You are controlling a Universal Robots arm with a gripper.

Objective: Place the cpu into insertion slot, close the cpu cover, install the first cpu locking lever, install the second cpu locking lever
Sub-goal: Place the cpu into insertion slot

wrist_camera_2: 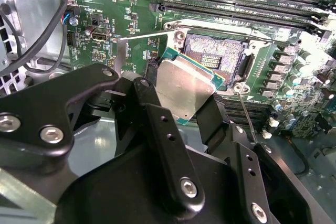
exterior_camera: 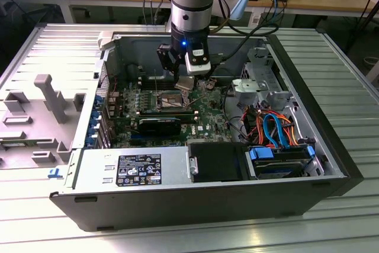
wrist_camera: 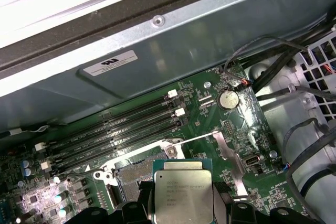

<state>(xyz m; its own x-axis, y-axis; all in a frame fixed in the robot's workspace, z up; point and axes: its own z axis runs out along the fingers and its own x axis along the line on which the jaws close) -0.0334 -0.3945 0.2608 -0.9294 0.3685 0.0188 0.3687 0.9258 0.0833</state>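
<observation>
gripper (wrist_camera_2: 181, 114): you have its black jaws clamped on two opposite edges of the cpu.
cpu (wrist_camera_2: 184, 85): held tilted just above the insertion slot, silver top up, not seated.
insertion slot (wrist_camera_2: 215, 56): uncovered, dark centre exposed, one side under the chip.
cpu cover (wrist_camera: 227, 156): swung up off the slot, standing at its side.
memory slots (wrist_camera: 121, 129): just beyond the slot.
case wall (wrist_camera: 184, 51): beyond the slot, past those memory slots.

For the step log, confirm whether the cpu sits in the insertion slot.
No, the gripper holds the cpu raised off the insertion slot.
</observation>
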